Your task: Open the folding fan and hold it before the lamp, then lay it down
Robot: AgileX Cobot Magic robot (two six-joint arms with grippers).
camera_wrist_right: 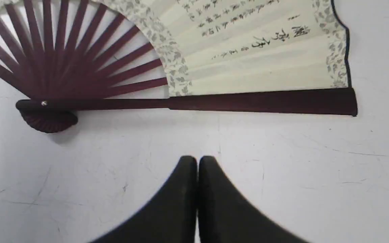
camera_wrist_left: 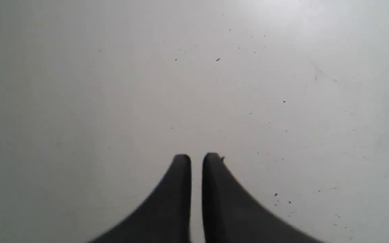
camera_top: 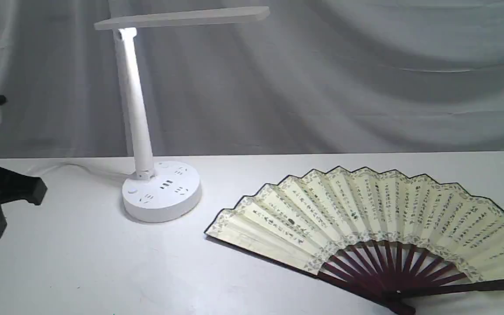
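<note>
Folding fan [camera_wrist_right: 248, 64] lies spread flat on the tabletop [camera_wrist_right: 316, 189], its maroon guard [camera_wrist_right: 262, 102] ahead of and well below the closed, empty right fingers [camera_wrist_right: 183, 184]. Left fingers [camera_wrist_left: 181, 179], also closed on nothing, hang over bare tabletop. Forward drift by the right fingers would pass well above the guard.

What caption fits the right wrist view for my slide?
Shut right pincer held higher than the open folding fan, which lies flat on the white table, its maroon guard nearest.

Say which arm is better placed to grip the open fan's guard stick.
Right. The right gripper, shut, hangs well above the table with the folding fan's maroon guard in view; the left gripper, also shut, faces only bare table, left of the lamp.
</note>
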